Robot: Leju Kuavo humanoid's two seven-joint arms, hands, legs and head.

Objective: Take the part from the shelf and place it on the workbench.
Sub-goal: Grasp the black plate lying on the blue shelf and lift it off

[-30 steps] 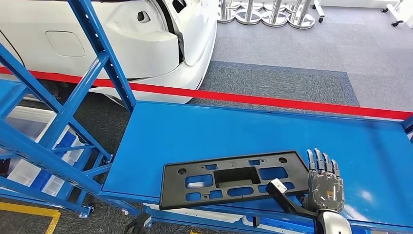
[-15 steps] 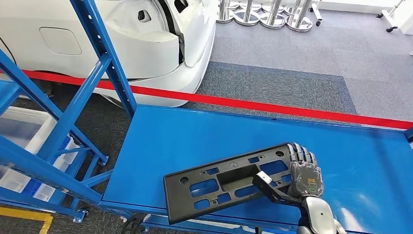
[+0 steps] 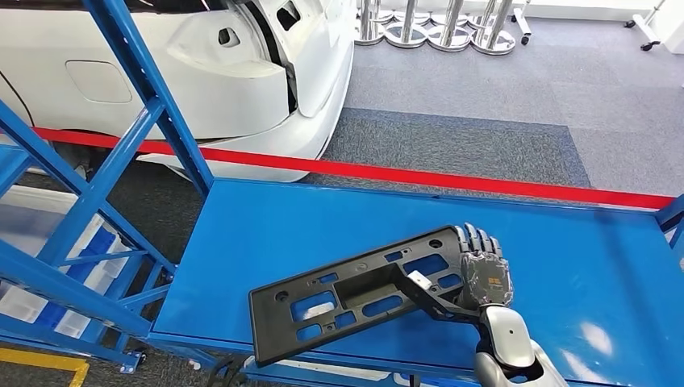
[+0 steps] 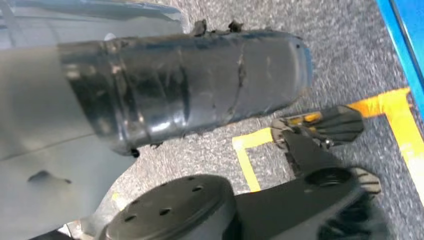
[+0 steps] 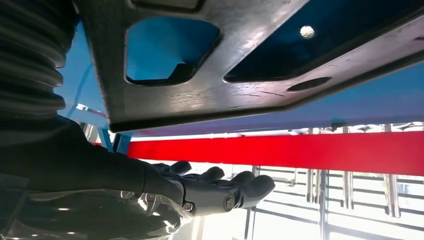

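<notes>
Head view, near to far. My right hand (image 3: 485, 274) is open against the right end of the black plastic mounting plate (image 3: 355, 294), fingers stretched out straight beside it. The plate is long, flat and pierced by rectangular cut-outs and small round holes. It lies tilted over the blue desk (image 3: 565, 250), its right end higher and its left end low near the desk's near edge; whether that left end touches the surface I cannot tell. Its near-left corner sits just beside the front lip of the desk, and the plate runs diagonally away toward the right. In the right wrist view the plate (image 5: 240, 75) passes close over the camera with blue desk showing through its openings, and my fingers (image 5: 220, 192) extend beyond its edge.

Open desk surface lies to the right of my hand and behind the plate, up to the far edge. The blue shelf frame (image 3: 121, 161) rises at the left, its slanted struts meeting the desk's left corner; pale bins (image 3: 48, 298) sit low inside it, contents too unclear to name. Beyond the desk's far edge runs a red barrier strip (image 3: 403, 173), then grey carpet (image 3: 484, 105), a white car body (image 3: 226, 72) at far left and chrome stand bases (image 3: 435, 24) at the back.

The state of my left hand I cannot tell.
</notes>
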